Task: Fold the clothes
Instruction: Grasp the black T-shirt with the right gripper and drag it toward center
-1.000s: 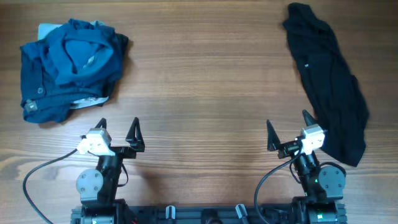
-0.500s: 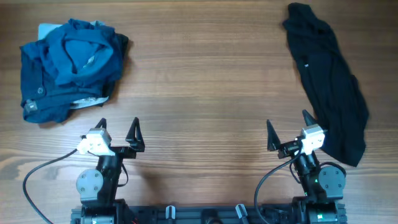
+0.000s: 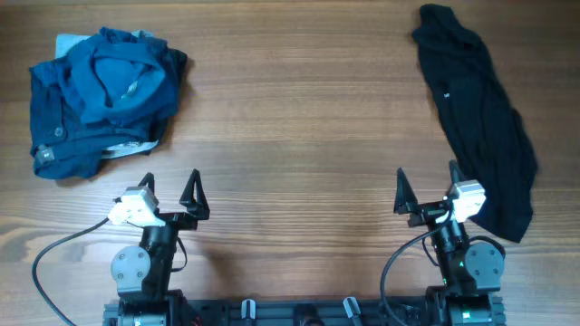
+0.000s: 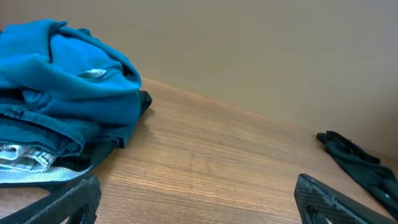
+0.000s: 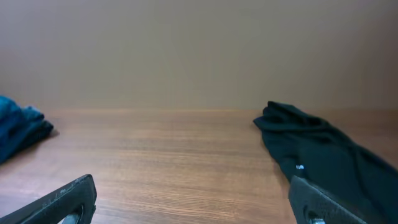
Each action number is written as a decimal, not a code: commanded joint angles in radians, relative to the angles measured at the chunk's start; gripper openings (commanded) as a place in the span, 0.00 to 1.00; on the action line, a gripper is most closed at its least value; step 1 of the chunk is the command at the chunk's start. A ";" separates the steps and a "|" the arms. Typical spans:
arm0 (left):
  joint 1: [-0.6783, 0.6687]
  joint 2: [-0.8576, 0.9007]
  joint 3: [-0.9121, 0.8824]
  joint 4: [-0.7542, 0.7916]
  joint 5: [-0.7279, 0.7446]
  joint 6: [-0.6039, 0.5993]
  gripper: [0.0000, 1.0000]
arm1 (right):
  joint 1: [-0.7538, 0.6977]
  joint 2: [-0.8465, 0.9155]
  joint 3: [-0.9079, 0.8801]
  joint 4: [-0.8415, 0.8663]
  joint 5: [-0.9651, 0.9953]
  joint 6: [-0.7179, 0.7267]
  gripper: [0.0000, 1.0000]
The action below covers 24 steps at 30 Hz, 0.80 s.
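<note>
Blue heap (image 3: 100, 95): piled at the far left of the desk (image 3: 299, 118); crumpled teal over darker blue cloth, with a strip of pale fabric at the near edge; well apart from both arms.
Cable (image 3: 54, 258): grey, looped from the wrist of the left arm toward the near left corner.
Left pincer (image 3: 170, 177): at the near left, pointed toward the far side; spread wide, with nothing between the jaws; just near of the blue heap, apart from it, over bare wood.
Left wrist view: dark fingers (image 4: 62, 202) low in both corners; blue heap close at the left, black cloth small at the far right.
Desk: brown wood, with grain from left to right.
Wall (image 5: 199, 50): plain beige, behind the far edge of the desk in both wrist views.
Right pincer (image 3: 426, 169): at the near right, pointed toward the far side; spread wide, gripping nothing; right fingertip just beside the left edge of the black garment (image 3: 480, 127); not touching it.
Black garment: on the far right of the desk; a long, rumpled strip, slanted from the far edge down to the near right, wider toward the near end; unfolded, wrinkled, flat on the wood; near end beside the right arm.
White label (image 3: 447, 94): tiny, on the far half of the black garment, close to its left edge; also seen from the right wrist, just above the right finger.
</note>
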 commanded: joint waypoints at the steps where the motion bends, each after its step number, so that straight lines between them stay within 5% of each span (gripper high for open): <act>1: 0.006 0.036 0.072 -0.005 -0.011 -0.019 1.00 | -0.004 0.003 0.051 -0.008 0.033 0.068 1.00; 7: 0.005 0.440 0.378 -0.101 -0.005 -0.015 1.00 | -0.004 0.254 0.245 -0.032 0.039 0.065 1.00; 11: 0.005 0.842 0.750 -0.316 0.037 0.034 1.00 | -0.004 0.657 0.524 -0.081 0.039 0.007 1.00; 15: 0.004 1.148 1.060 -0.594 0.040 0.061 1.00 | -0.004 1.030 0.887 -0.312 0.032 -0.040 1.00; 19: 0.004 1.252 1.119 -0.622 0.060 0.074 1.00 | -0.005 1.277 1.060 -0.500 0.004 -0.041 1.00; 24: 0.004 1.354 1.144 -0.714 0.157 0.121 1.00 | -0.005 1.445 1.066 -0.534 -0.056 -0.022 1.00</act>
